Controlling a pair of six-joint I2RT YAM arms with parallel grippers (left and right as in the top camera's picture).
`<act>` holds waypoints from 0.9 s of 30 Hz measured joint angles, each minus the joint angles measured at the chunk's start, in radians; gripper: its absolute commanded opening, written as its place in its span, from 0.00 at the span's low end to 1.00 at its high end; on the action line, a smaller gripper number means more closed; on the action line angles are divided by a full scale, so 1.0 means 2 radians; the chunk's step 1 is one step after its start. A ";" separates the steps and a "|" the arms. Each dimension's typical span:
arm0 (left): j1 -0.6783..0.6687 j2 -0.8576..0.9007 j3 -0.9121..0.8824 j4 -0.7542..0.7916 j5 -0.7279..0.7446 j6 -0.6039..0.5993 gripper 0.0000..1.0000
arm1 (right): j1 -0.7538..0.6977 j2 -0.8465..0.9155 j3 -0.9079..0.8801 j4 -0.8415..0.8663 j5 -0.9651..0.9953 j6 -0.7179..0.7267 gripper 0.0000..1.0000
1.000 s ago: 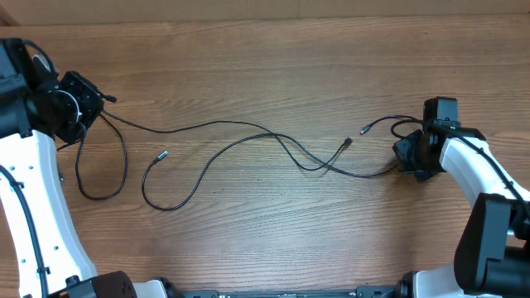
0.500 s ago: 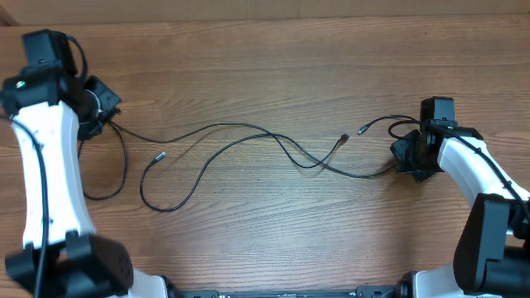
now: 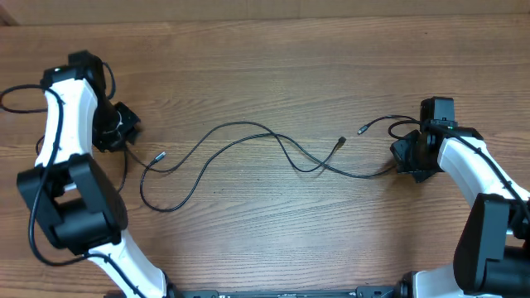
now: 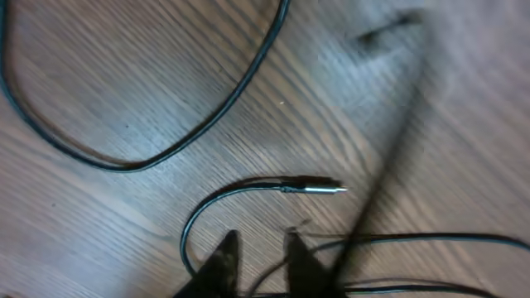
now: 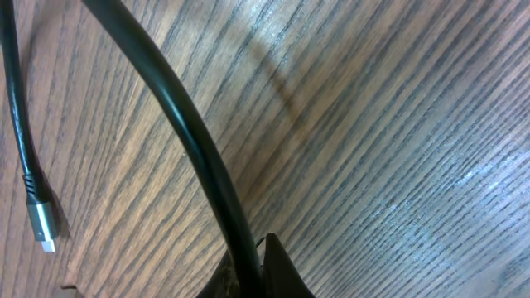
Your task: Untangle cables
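Note:
Thin black cables lie across the wooden table from left to right, crossing near the middle. One small plug end lies at the left, and two more sit near the right arm. My left gripper hovers by the cables' left end. In the left wrist view its fingers stand apart around my left gripper's gap, a thin cord runs loosely through it, and a silver plug lies just ahead. My right gripper is shut on a cable that runs between its tips.
The left arm's own thicker black wire loops at the far left. The table's far edge runs along the top. Another silver plug lies to the left in the right wrist view.
My left arm swung right and nearer, and its jaws parted from shut. The cables' left part shifted right and lies slacker. The right arm stayed still.

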 measured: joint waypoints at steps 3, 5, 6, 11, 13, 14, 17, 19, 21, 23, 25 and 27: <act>0.000 0.010 -0.002 -0.003 0.025 0.021 0.97 | 0.000 0.000 0.000 0.002 0.000 0.000 0.04; 0.000 0.010 0.000 -0.015 0.043 0.029 0.98 | 0.000 0.000 0.000 0.002 0.000 0.000 0.04; 0.000 0.010 0.005 -0.027 0.050 0.033 0.98 | 0.000 0.000 0.000 0.002 0.000 0.000 0.04; -0.001 0.011 0.079 -0.097 0.072 0.043 0.98 | 0.000 0.000 0.000 0.002 0.000 0.000 0.04; -0.005 0.011 0.120 -0.113 0.079 0.055 0.95 | 0.000 0.000 0.000 0.002 0.000 0.000 0.04; -0.008 0.010 0.133 -0.114 0.084 0.063 0.94 | 0.000 0.000 0.000 0.002 0.000 0.000 0.04; -0.030 0.010 0.152 -0.116 0.112 0.098 0.91 | 0.000 0.000 0.000 -0.002 0.000 0.000 0.04; -0.053 0.010 0.152 -0.112 0.132 0.123 0.91 | 0.000 0.000 0.000 -0.004 0.000 0.000 0.04; -0.082 0.010 0.151 -0.098 0.146 0.144 0.88 | 0.000 0.000 0.000 -0.005 0.000 0.000 0.04; -0.113 0.010 0.148 -0.080 0.152 0.156 0.84 | 0.000 0.000 0.000 -0.005 0.000 0.000 0.04; -0.147 0.010 0.138 -0.058 0.154 0.161 0.82 | 0.000 0.000 0.000 -0.005 0.000 0.000 0.04; -0.173 0.010 0.126 -0.039 0.153 0.156 0.78 | 0.000 0.000 0.000 -0.005 0.000 0.000 0.04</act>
